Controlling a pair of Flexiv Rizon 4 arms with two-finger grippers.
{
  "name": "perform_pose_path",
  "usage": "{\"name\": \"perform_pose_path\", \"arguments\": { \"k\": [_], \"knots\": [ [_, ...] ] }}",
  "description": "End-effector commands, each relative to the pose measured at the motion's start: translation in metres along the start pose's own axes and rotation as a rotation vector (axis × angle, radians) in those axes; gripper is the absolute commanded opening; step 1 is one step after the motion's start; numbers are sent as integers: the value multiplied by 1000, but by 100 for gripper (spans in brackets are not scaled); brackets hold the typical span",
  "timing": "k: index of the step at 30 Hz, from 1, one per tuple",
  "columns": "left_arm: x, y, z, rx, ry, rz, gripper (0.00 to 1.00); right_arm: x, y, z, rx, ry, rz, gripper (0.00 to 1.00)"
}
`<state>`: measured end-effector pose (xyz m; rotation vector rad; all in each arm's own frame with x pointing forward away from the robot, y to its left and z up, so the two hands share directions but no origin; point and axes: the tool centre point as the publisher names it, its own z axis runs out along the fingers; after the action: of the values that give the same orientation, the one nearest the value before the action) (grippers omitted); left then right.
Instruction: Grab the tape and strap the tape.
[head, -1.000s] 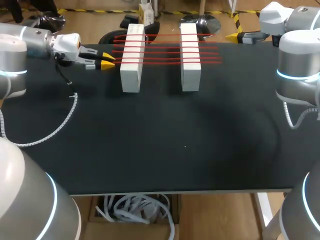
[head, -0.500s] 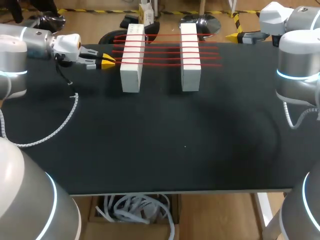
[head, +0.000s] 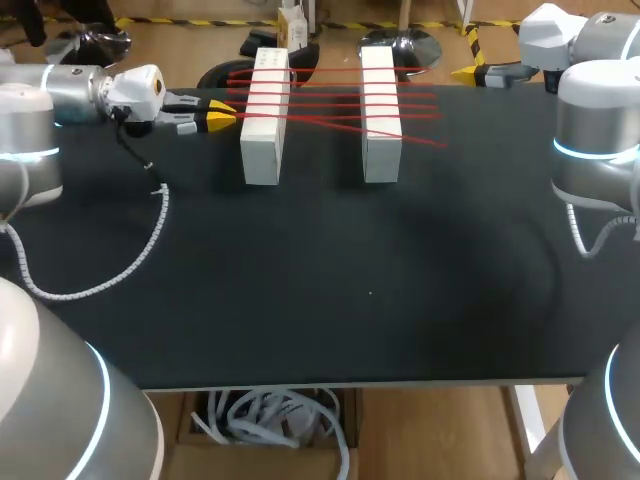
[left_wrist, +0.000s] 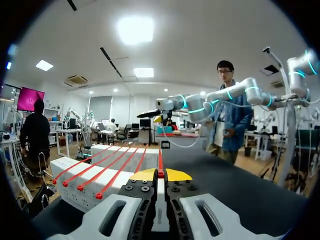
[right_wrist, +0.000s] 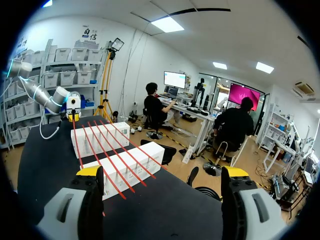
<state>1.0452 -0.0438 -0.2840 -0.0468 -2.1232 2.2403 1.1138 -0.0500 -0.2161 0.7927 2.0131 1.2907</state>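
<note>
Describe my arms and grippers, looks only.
Both the left arm and right arm are rounded silver-grey shells with glowing cyan rings. A white coiled cable hangs from the left one. The left gripper and right gripper have white bodies, black fingers, yellow tips.

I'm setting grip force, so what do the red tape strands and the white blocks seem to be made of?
Red tape strands: thin, matte, probably elastic cord or plastic strip, since they run taut and straight. White blocks: smooth matte cardboard, judging by the small print on them.

red tapes (head: 325, 95) over 2 blocks (head: 263, 120), nearest slanted
</note>
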Motion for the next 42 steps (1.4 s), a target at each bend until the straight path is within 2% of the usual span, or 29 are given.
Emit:
{"name": "perform_pose_path", "arguments": {
  "k": [1,5,9,15,18,21,42],
  "knots": [
    [14,-4,5,51,-28,18,0,0,0,0,0,0,0,100],
    [21,-15,8,104,-33,42,0,0,0,0,0,0,0,100],
    [30,-29,10,122,-14,51,0,0,0,0,0,0,0,100],
    [37,-31,6,168,-39,33,0,0,0,0,0,0,0,100],
    [40,-39,5,193,-58,45,0,0,0,0,0,0,0,100],
    [40,-45,6,178,-50,53,0,0,0,0,0,0,0,100],
    [40,-45,6,178,-50,53,0,0,0,0,0,0,0,100]
  ]
}}
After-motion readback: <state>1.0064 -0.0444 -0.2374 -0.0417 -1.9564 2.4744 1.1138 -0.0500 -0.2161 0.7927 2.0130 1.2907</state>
